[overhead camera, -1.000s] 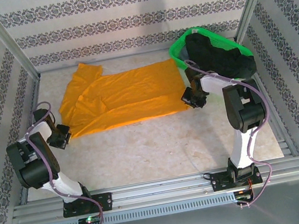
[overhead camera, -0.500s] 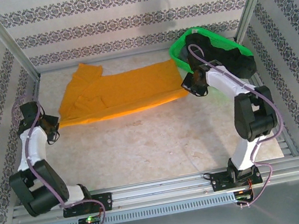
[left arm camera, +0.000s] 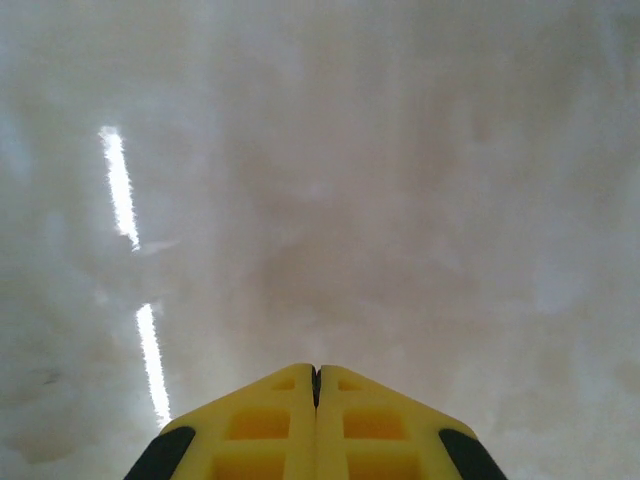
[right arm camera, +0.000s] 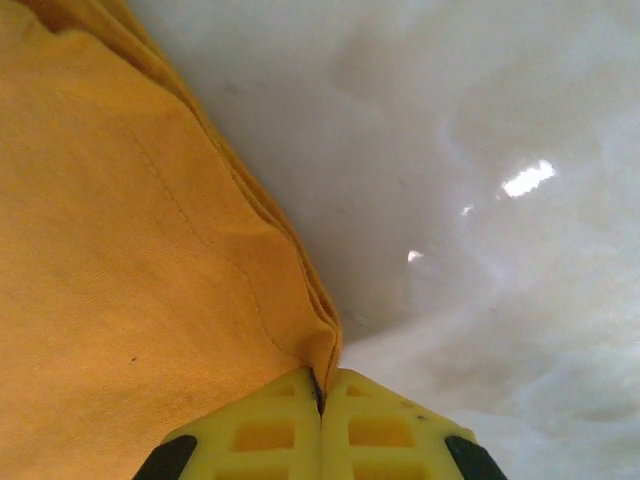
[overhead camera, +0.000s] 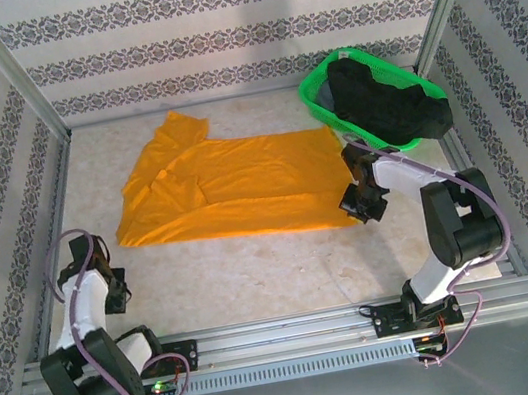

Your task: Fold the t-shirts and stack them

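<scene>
Presently, the right gripper [right arm camera: 320, 378] is closed, pinching the near right corner of the bright orange short-sleeved cloth t-shirt [overhead camera: 232, 188], which is spread mid-table. The closed left gripper [left arm camera: 316, 370] holds nothing over the bare pale marbled tabletop [overhead camera: 258, 280], well apart from the shirt. The black cloth t-shirt [overhead camera: 393, 107] is heaped in the green plastic mesh basket [overhead camera: 313, 100].

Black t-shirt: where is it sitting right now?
In the top view, the black t-shirt is heaped in the green basket at the far right corner of the table, just right of the spread orange t-shirt.
</scene>
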`<state>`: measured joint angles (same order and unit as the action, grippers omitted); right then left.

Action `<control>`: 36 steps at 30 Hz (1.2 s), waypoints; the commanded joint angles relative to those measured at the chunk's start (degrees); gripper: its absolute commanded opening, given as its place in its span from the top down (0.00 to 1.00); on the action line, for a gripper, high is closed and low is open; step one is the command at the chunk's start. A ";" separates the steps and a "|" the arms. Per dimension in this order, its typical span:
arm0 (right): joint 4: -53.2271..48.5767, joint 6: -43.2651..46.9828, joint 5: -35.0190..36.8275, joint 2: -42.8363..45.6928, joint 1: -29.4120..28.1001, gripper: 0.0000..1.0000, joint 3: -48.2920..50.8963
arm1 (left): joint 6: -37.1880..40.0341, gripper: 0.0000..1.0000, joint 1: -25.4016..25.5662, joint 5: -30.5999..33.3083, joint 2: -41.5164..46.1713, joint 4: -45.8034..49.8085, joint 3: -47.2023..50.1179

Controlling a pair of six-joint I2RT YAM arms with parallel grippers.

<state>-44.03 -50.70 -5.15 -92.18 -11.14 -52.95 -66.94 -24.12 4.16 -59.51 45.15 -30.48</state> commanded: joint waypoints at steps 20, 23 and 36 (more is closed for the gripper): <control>1.93 2.82 1.91 -2.59 1.64 1.00 -0.82 | 27.23 0.41 0.65 -14.54 -19.82 -16.93 -13.10; 2.08 2.49 1.63 -3.09 1.68 1.00 -1.10 | 29.79 0.37 0.70 -15.43 -23.66 -16.63 -15.24; 1.75 1.75 1.36 -3.88 1.79 1.00 -2.14 | 28.60 0.43 0.93 -23.26 -28.84 -23.98 -14.64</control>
<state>-42.41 -48.07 -3.90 -94.98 -9.85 -54.04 -38.98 -23.94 -16.71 -87.05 23.86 -44.75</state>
